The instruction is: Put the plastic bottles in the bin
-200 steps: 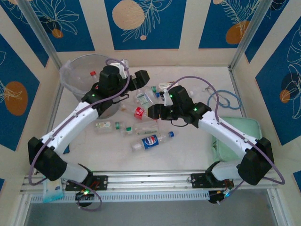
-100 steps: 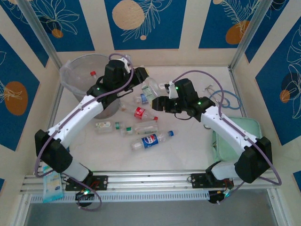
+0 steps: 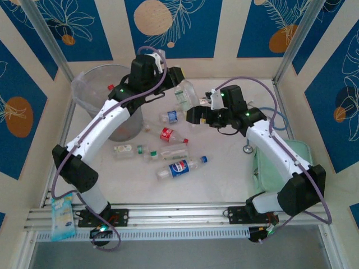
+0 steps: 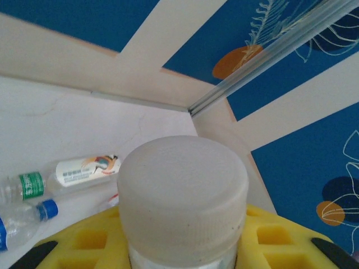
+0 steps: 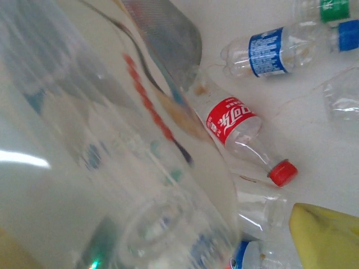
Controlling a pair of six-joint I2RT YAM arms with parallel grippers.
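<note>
My left gripper (image 3: 179,87) is shut on a clear plastic bottle (image 3: 184,96) with a green label, held above the table right of the bin (image 3: 90,89). In the left wrist view the bottle's white cap (image 4: 182,193) stands between yellow pads (image 4: 280,238). My right gripper (image 3: 191,116) is open just below and right of that bottle. The right wrist view has the held bottle (image 5: 112,168) blurred up close, with one yellow finger (image 5: 325,238) at the lower right. Several more bottles lie on the table, among them a red-labelled one (image 3: 168,134) and a blue-labelled one (image 3: 180,168).
A pale green case (image 3: 280,162) lies at the right, with a blue cable (image 3: 269,119) behind it and a small metal piece (image 3: 247,149) beside it. The bin holds a red-capped bottle (image 3: 110,87). Walls close in the back and sides.
The bottle passed from my right gripper to my left. The left shut on it and lifted it toward the back. The right opened and drew away to the right.
</note>
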